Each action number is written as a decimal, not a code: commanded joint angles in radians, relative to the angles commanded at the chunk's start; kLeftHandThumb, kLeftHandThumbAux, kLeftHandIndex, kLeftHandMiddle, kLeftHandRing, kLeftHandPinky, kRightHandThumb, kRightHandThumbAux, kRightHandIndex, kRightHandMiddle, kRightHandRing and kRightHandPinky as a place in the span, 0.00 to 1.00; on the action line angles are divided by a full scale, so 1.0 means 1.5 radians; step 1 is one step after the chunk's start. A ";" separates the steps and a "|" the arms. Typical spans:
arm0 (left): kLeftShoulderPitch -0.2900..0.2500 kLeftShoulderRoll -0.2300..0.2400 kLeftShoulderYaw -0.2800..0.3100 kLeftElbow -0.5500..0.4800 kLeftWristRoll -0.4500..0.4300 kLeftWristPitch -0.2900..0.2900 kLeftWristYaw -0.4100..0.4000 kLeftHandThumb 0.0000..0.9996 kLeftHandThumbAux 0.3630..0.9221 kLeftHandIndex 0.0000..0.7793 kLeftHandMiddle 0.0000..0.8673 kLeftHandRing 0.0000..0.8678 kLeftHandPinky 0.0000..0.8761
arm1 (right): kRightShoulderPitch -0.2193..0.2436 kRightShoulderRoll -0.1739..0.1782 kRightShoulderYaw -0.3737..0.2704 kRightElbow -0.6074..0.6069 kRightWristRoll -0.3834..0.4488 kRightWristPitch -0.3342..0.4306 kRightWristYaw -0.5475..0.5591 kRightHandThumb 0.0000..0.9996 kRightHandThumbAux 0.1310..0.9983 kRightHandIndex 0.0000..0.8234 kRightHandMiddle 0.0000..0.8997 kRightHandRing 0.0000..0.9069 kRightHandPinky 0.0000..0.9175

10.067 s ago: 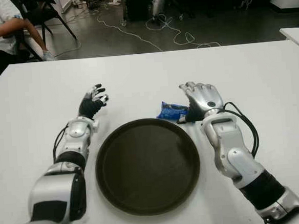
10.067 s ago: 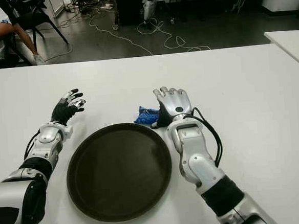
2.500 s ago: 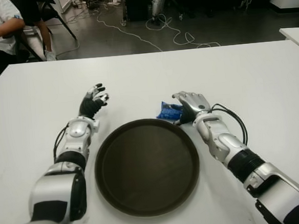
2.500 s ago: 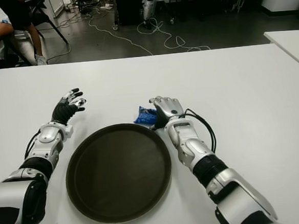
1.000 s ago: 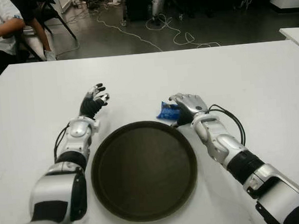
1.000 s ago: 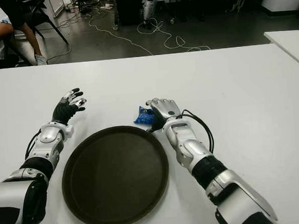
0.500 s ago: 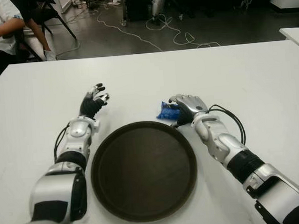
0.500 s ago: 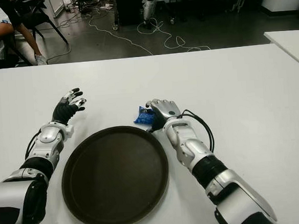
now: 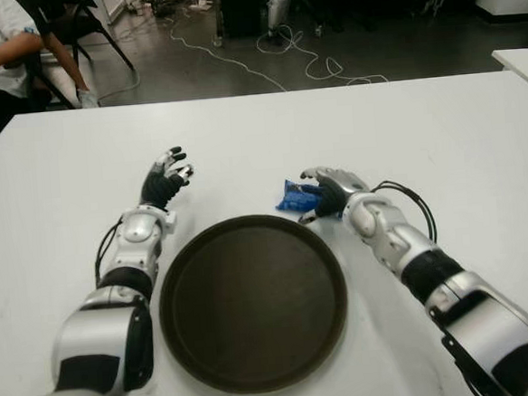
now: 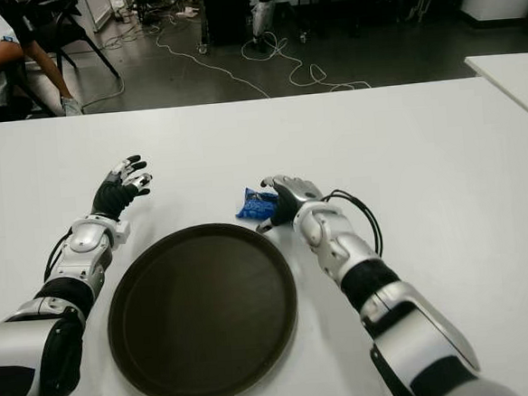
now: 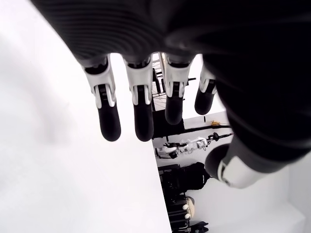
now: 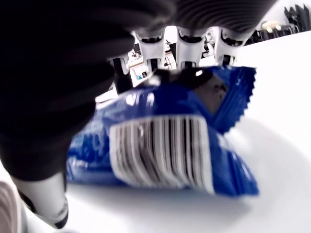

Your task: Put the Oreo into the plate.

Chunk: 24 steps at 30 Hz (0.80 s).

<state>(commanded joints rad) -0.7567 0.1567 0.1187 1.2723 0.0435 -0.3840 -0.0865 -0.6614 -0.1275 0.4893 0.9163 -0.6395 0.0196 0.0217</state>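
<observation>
While the right hand (image 9: 331, 191) curls around its right end, the blue Oreo packet (image 9: 295, 197) lies on the white table (image 9: 441, 140) just beyond the far right rim of the dark round plate (image 9: 253, 303). Its long axis runs roughly left to right, with 1 crimped end pointing away from the palm. Fingers (image 12: 187, 46) arch over the packet and the thumb sits below it, closing in without a clear lift. Left of the plate, the left hand (image 9: 163, 181) shows with fingers spread, holding nothing.
</observation>
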 joint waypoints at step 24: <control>0.002 -0.002 0.003 -0.001 -0.003 -0.006 -0.011 0.20 0.49 0.06 0.15 0.20 0.26 | -0.015 -0.002 0.006 0.061 -0.002 -0.065 -0.004 0.00 0.69 0.27 0.26 0.27 0.23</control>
<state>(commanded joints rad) -0.7540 0.1541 0.1233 1.2711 0.0386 -0.3931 -0.1028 -0.6833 -0.1312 0.4981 1.0074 -0.6424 -0.0787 0.0152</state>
